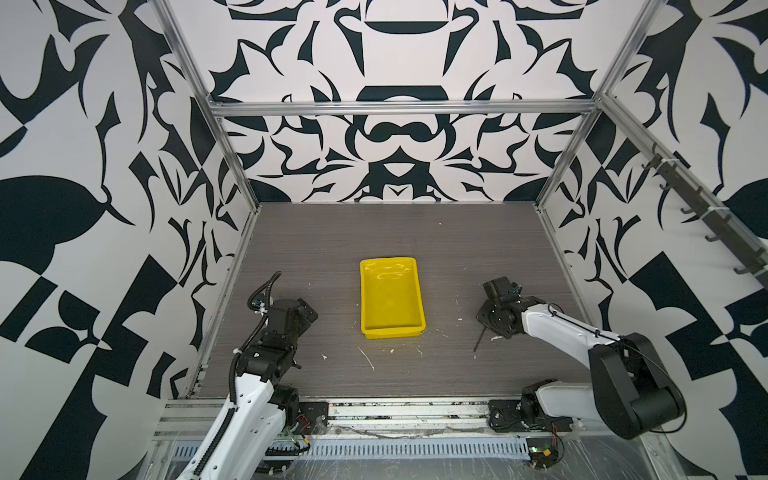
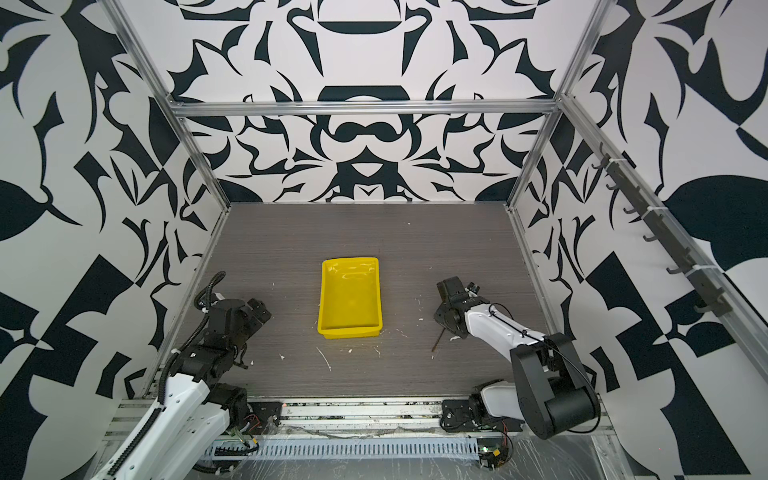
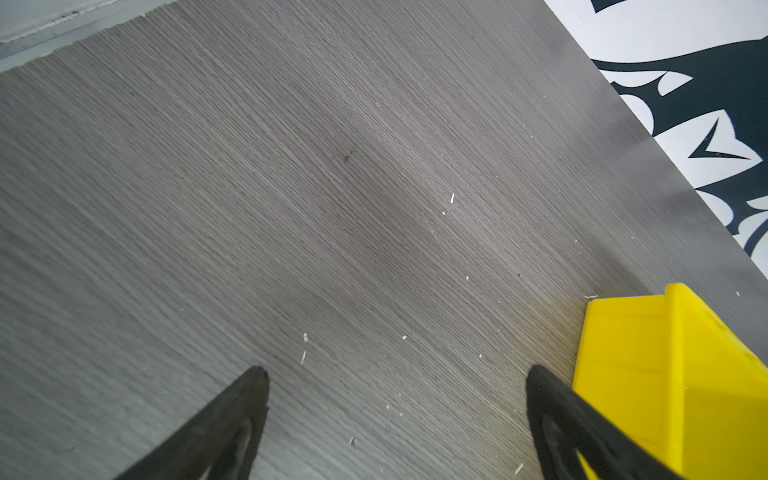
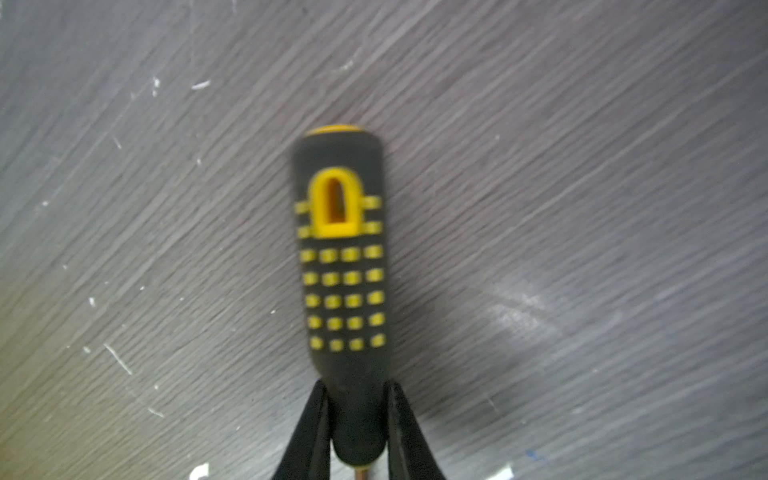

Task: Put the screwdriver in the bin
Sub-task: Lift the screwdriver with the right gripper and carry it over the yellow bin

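A: On the right side of the table, right of the bin: slim screwdriver with a black rubbery handle dotted with yellow squares (image 4: 343,270). The right gripper (image 4: 356,388) is clamped tight on the narrow neck of the handle, where the shaft starts.

B: Lifted or lying?

A: Can't tell. In both top views only the thin dark shaft (image 1: 478,340) pokes out under the wrist, tip towards the near edge.

B: Handling?

A: Light and stiff, I'd say. The handle looks grippy and the metal shaft slick, so the neck is a fair hold. The fat handle end sticks out past the fingers, so it may pivot if swung fast.

B: Target?

A: Shallow rectangular bright yellow plastic bin (image 1: 392,331), mid-table, long side running near to far, empty and glossy inside. It is apart from the screwdriver, with bare table between.

B: Obstacles?

A: Only the bin's own rim. The tool looks long, so it should line up with the long axis. The grey wood-grain tabletop (image 1: 311,249) has small white scraps (image 1: 368,359), harmless.

B: Other arm?

A: The left gripper (image 3: 397,372) is spread wide and holds nothing. It sits left of the bin near its left side, clear of the right arm's path.
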Available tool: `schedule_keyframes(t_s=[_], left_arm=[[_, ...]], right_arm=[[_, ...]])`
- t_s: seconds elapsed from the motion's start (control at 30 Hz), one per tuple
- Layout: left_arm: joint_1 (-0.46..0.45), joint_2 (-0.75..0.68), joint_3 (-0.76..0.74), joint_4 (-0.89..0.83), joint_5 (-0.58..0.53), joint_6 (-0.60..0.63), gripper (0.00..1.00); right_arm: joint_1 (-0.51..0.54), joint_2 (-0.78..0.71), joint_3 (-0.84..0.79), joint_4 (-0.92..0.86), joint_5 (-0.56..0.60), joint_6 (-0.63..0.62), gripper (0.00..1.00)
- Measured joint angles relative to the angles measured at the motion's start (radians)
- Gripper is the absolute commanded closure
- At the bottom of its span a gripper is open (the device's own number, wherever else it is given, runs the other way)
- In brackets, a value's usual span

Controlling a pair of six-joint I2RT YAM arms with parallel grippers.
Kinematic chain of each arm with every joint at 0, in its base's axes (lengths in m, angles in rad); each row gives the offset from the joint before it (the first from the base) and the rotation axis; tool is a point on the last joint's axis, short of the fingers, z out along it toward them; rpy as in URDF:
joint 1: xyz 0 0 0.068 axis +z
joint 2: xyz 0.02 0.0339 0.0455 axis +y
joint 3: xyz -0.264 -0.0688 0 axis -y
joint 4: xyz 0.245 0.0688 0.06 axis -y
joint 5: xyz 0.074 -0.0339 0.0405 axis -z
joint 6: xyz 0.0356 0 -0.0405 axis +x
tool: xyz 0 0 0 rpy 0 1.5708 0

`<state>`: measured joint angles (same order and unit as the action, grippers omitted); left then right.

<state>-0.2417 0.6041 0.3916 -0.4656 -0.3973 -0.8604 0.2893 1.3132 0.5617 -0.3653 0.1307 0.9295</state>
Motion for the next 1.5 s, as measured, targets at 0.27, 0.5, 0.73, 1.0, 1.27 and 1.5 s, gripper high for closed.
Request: schedule_keyframes(t_s=[0.27, 0.5, 0.73, 1.0, 1.27, 1.5], left_arm=[[0.000, -0.001, 0.000, 0.000, 0.000, -0.001, 0.01], [0.000, -0.001, 0.000, 0.000, 0.000, -0.004, 0.01], [0.000, -0.008, 0.000, 0.000, 0.000, -0.004, 0.01], [0.000, -0.010, 0.000, 0.000, 0.000, -0.005, 0.01], [0.000, -0.013, 0.000, 0.000, -0.001, -0.007, 0.01], [0.000, -0.003, 0.000, 0.000, -0.001, -0.007, 0.01]], right_arm=[[0.000, -0.038, -0.001, -0.042, 0.010, -0.002, 0.89], [0.000, -0.096, 0.005, -0.102, 0.022, -0.020, 0.93], [0.047, -0.141, 0.084, -0.158, 0.071, -0.045, 0.98], [0.269, -0.090, 0.273, -0.197, 0.172, -0.049, 0.98], [0.476, 0.186, 0.576, -0.200, 0.230, -0.050, 0.98], [0.579, 0.398, 0.775, -0.205, 0.248, -0.050, 0.98]])
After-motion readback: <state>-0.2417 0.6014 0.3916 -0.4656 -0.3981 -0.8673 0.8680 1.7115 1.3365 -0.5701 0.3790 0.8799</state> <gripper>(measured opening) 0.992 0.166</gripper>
